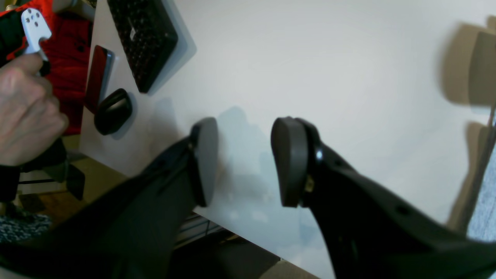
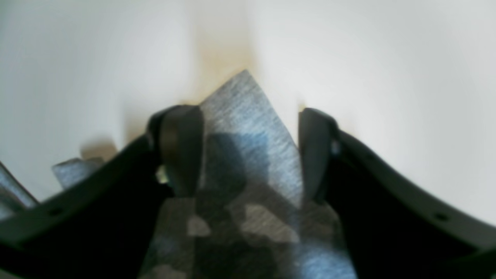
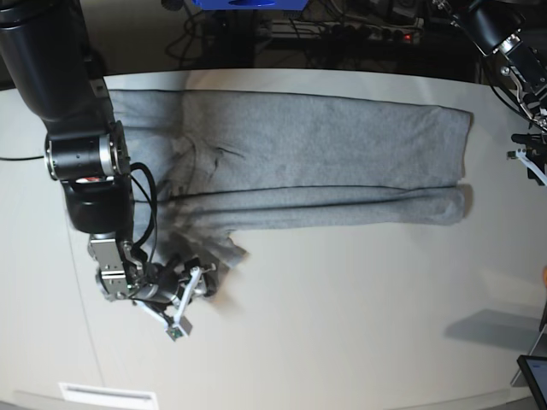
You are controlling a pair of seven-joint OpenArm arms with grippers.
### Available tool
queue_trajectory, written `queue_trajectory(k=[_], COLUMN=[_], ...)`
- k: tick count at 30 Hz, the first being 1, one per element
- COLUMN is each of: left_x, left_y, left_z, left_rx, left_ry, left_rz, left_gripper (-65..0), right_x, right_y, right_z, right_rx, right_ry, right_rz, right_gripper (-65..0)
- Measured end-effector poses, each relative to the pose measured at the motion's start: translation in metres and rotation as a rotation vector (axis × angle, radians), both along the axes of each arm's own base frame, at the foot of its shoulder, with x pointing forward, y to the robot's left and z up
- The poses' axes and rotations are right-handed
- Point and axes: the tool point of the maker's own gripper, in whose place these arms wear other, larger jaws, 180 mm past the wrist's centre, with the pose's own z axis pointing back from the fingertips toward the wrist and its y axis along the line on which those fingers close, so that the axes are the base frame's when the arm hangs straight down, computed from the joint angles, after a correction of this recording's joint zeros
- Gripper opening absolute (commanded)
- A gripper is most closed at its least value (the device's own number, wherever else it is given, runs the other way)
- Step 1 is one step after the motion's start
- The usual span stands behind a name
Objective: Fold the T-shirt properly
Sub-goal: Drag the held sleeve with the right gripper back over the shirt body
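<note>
The heather-grey T-shirt (image 3: 325, 145) lies flat across the far half of the table, folded into a long band with its plain side up. A loose corner of the T-shirt (image 2: 240, 108) sticks up between the fingers of my right gripper (image 2: 250, 128). The jaws stand apart, and the cloth reaches both pads. In the base view my right gripper (image 3: 195, 286) sits low at the shirt's near left corner. My left gripper (image 1: 244, 155) is open over bare white table, with nothing between its pads.
A black keyboard (image 1: 141, 37), a dark phone (image 1: 99, 75) and a black mouse (image 1: 113, 111) lie near the table's edge. Beyond them a person's hand (image 1: 25, 110) holds a white controller (image 1: 34, 29). Cables and equipment stand behind the table (image 3: 342, 34).
</note>
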Motion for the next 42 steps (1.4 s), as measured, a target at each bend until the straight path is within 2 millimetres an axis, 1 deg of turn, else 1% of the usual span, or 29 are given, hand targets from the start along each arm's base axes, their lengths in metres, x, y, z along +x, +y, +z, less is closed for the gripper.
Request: queue_trajectory(k=[3, 7, 14, 17, 22, 24, 27, 29, 31, 33, 35, 37, 39, 42], left_x=[-0.001, -0.001, -0.001, -0.001, -0.001, 0.000, 0.000, 0.001, 0.001, 0.001, 0.001, 0.002, 0.001, 0.002], left_y=[0.000, 0.000, 0.000, 0.000, 0.000, 0.000, 0.000, 0.000, 0.000, 0.000, -0.001, -0.001, 0.000, -0.001], left_z=[0.000, -0.001, -0.001, -0.001, -0.001, -0.001, -0.001, 0.000, 0.000, 0.000, 0.000, 0.000, 0.000, 0.000], left_rx=[0.000, 0.000, 0.000, -0.001, -0.001, -0.001, 0.000, -0.001, -0.001, 0.000, -0.001, -0.001, 0.000, -0.002], left_ry=[0.002, 0.002, 0.003, 0.002, 0.002, 0.001, 0.002, -0.001, -0.003, -0.002, -0.003, -0.004, -0.002, -0.003], left_rz=[0.000, 0.000, 0.000, 0.000, 0.000, -0.001, -0.001, -0.001, -0.002, -0.001, -0.002, -0.002, -0.001, -0.002], left_gripper=[-39.6, -39.6, -39.6, -39.6, -39.6, -39.6, -39.6, -39.6, -39.6, -39.6, -39.6, -39.6, -39.6, -39.6], right_x=[-0.001, -0.002, -0.005, -0.006, -0.009, -0.013, -0.021, -0.027, -0.025, -0.019, -0.018, -0.025, -0.032, -0.036], right_y=[0.000, 0.000, 0.000, 0.000, -0.009, -0.010, -0.005, -0.003, -0.005, -0.004, -0.002, -0.002, -0.007, -0.015], right_z=[-0.001, -0.003, -0.004, -0.002, 0.000, 0.001, 0.005, 0.007, 0.013, 0.028, 0.040, 0.041, 0.040, 0.046], right_rx=[-0.002, 0.004, 0.007, 0.042, 0.039, 0.019, 0.009, -0.012, -0.037, -0.042, -0.045, -0.069, -0.101, -0.143], right_ry=[0.004, 0.010, 0.036, 0.057, 0.036, 0.011, -0.039, -0.040, -0.044, -0.087, -0.127, -0.126, -0.113, -0.122], right_rz=[0.001, -0.005, -0.008, -0.030, -0.030, -0.022, 0.002, 0.019, 0.031, 0.034, 0.042, 0.056, 0.066, 0.069], right_gripper=[-46.0, -64.7, -64.7, -64.7, -64.7, -64.7, -64.7, -64.7, -64.7, -64.7, -64.7, -64.7, -64.7, -64.7])
